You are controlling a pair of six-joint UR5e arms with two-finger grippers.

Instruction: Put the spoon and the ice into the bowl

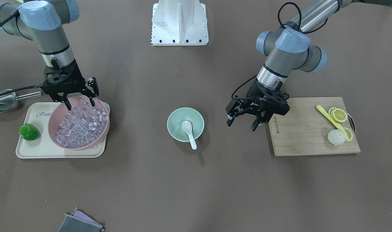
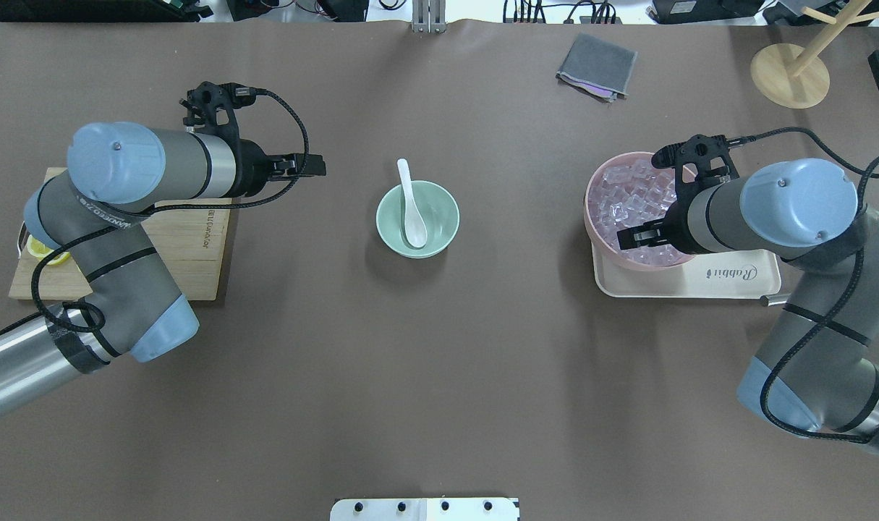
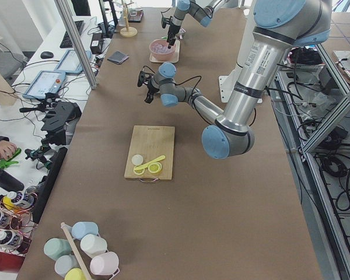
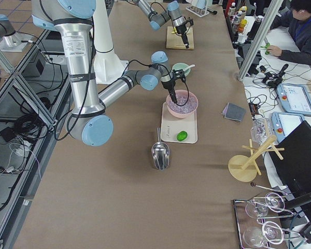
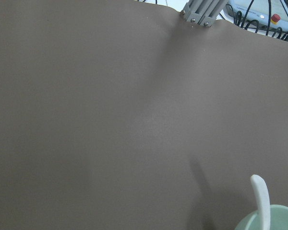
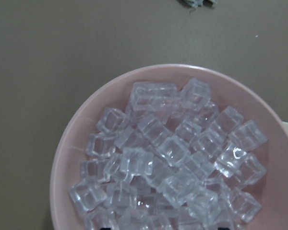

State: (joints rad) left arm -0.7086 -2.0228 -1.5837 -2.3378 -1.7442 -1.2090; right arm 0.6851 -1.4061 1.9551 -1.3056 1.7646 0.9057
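Observation:
The white spoon [image 1: 188, 129] lies in the mint-green bowl [image 1: 173, 120] at mid-table, its scoop inside and its handle over the rim; both also show in the overhead view, the spoon [image 2: 412, 210] and the bowl [image 2: 448, 211]. Many clear ice cubes [image 1: 81, 124] fill a pink bowl [image 1: 54, 130]; the right wrist view shows them close up [image 6: 173, 158]. My right gripper [image 1: 80, 104] is open and empty, its fingertips just above the ice at the pink bowl's far side. My left gripper [image 1: 242, 124] is open and empty, low between the mint bowl and a cutting board. The left wrist view shows the spoon handle [image 5: 261, 196].
The pink bowl stands on a cream tray [image 1: 37, 149] with a green fruit [image 1: 29, 132]. A metal scoop [image 1: 2, 101] lies beside the tray. A wooden cutting board [image 1: 305, 135] holds lemon slices [image 1: 339, 115] and a yellow utensil [image 1: 329, 119]. A grey cloth [image 1: 76, 223] lies at the near edge.

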